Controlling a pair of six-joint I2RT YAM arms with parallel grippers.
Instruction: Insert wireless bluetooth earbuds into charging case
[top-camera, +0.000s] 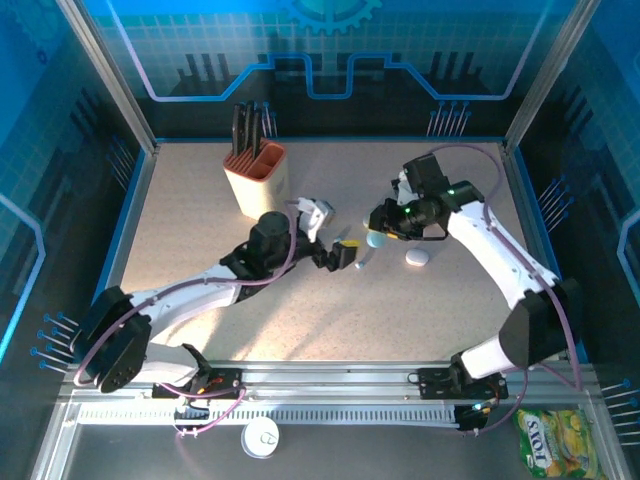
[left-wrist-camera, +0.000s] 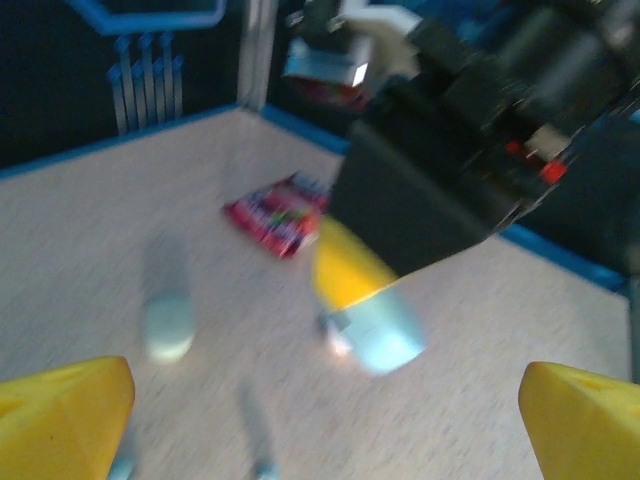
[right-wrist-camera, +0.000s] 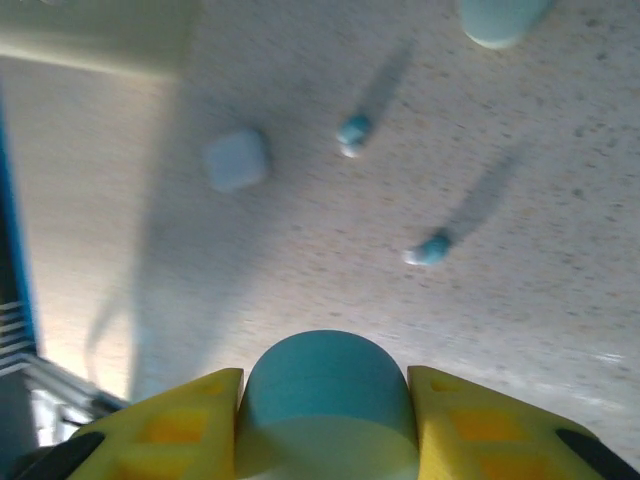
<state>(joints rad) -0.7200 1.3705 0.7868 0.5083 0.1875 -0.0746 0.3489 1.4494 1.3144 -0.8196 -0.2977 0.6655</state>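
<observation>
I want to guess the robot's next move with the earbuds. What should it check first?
1. Right gripper clamped on the teal case: ok.
2. Left gripper wide open and empty: ok.
3. Earbuds lying loose on the table, free to grab: ok.
4. Teal case lid open: cannot tell.
5. Left wrist picture sharp enough to aim: not ok, blurred.
</observation>
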